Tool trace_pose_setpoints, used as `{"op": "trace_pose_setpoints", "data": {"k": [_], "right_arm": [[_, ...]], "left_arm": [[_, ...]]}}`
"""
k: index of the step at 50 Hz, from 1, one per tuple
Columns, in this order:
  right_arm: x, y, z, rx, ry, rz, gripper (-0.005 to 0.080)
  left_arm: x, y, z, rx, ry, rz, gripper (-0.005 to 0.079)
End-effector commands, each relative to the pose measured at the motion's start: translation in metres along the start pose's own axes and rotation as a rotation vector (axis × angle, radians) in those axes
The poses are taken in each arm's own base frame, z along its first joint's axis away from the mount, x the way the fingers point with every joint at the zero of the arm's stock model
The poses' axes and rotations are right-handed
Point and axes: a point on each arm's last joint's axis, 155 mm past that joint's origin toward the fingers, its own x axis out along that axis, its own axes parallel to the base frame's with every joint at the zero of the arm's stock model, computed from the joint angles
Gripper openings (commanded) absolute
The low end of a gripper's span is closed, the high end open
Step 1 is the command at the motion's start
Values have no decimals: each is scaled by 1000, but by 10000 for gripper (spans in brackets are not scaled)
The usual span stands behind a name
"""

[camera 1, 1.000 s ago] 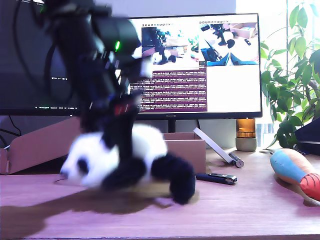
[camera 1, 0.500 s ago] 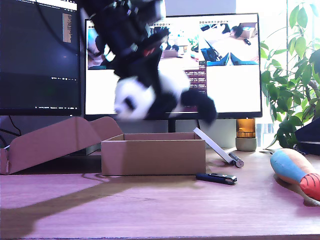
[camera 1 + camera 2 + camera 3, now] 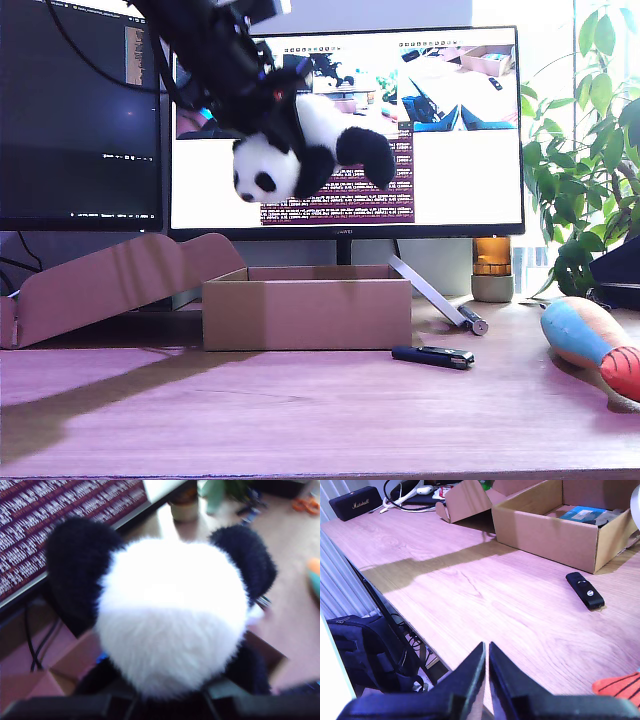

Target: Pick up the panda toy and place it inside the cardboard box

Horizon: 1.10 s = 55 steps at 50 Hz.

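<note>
The panda toy (image 3: 300, 150) hangs in the air in front of the monitor, head toward the exterior view's left, well above the cardboard box (image 3: 306, 315). My first gripper (image 3: 275, 100) is shut on the panda's back from above. In the first wrist view the panda toy (image 3: 170, 615) fills the picture and hides the fingertips, with a corner of the cardboard box (image 3: 65, 670) below it. My second gripper (image 3: 486, 652) is shut on nothing, low over the wooden table's edge, far from the cardboard box (image 3: 545, 527), which has flat items inside.
A long cardboard flap (image 3: 110, 280) leans at the box's left in the exterior view. A black stick-shaped device (image 3: 432, 356), a white slanted bar (image 3: 435, 293) and an orange-and-blue plush toy (image 3: 595, 345) lie to its right. Monitors (image 3: 450, 130) stand behind. A backpack (image 3: 370, 650) sits below the table edge.
The first arm has lifted the panda off the table, up and toward the exterior view's right, so it now hangs over the box.
</note>
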Motion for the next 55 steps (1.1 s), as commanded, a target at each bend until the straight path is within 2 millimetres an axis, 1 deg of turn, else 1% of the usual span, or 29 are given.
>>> {"op": "trace_pose_setpoints", "data": {"k": [1, 8, 10, 14, 19, 29, 31, 33, 39, 42, 45, 55], "right_arm": [[0, 1, 3, -11, -8, 4, -13], [0, 1, 3, -11, -9, 4, -13], [0, 1, 3, -11, -8, 4, -13], [0, 1, 3, -11, -9, 4, -13], [0, 1, 3, -11, -8, 4, -13], [0, 1, 3, -11, -9, 4, -13], [0, 1, 3, -11, -9, 4, -13], [0, 1, 3, -11, -10, 4, -13], [0, 1, 4, -12, -11, 4, -13], [0, 1, 5, -15, -15, 4, -13], [0, 1, 5, -16, -17, 4, -13], [0, 1, 5, -16, -16, 4, -13]], "left_arm": [[20, 0, -13, -7, 22, -8, 107], [40, 13, -23, -13, 26, 47, 107], [44, 17, -26, -18, 30, 71, 107], [51, 20, -33, -42, 41, 80, 107], [53, 25, -39, -68, 59, 99, 107], [53, 23, -44, -84, 79, 95, 118], [53, 23, -45, -88, 80, 95, 144], [53, 24, -45, -88, 79, 97, 189], [53, 25, -43, -87, 72, 102, 374], [53, 25, -43, -87, 71, 102, 434], [53, 25, -43, -88, 72, 103, 435], [52, 26, -39, -88, 67, 102, 391]]}}
